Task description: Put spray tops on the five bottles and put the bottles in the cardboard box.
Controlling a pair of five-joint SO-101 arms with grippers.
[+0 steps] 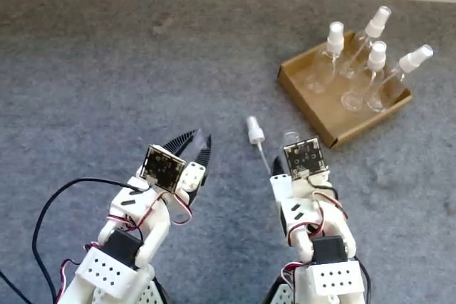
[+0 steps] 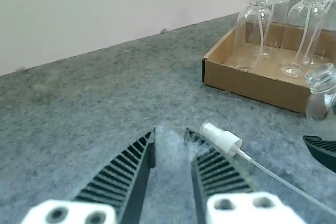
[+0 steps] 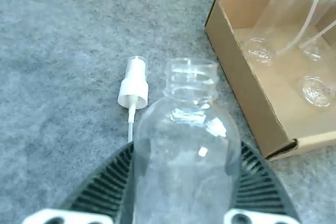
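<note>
Seen from the high view, the grey felt table top [image 1: 107, 69] carries a shallow brown cardboard box [image 1: 313, 115] out toward 2 o'clock, set at a slant to the table edge. Inside it stand four clear round-shouldered bottles [image 1: 319, 75], each upright and fitted with a white spray top, grouped in the half of the box farthest from the arms. Near the middle of the felt lies a loose white spray head with a thin dip tube [image 1: 254, 132]. It lies flat, with its head toward 11 o'clock and its tube trailing toward 5 o'clock, ending close by the right arm. The right gripper [image 3: 186, 150], at about 5 o'clock from that loose head, is clamped on the fifth clear bottle [image 3: 184, 124]. Its black ribbed fingers press both sides of the body, and the bottle's open threaded neck, with no top on it, points away from the wrist. This bottle is just beside the near corner of the box and outside it. The left gripper [image 2: 170, 142] sits at about 9 o'clock from the loose spray head, near it but apart. Its black ribbed fingers are only narrowly parted, with nothing between them, and their tips are well above the felt.
</note>
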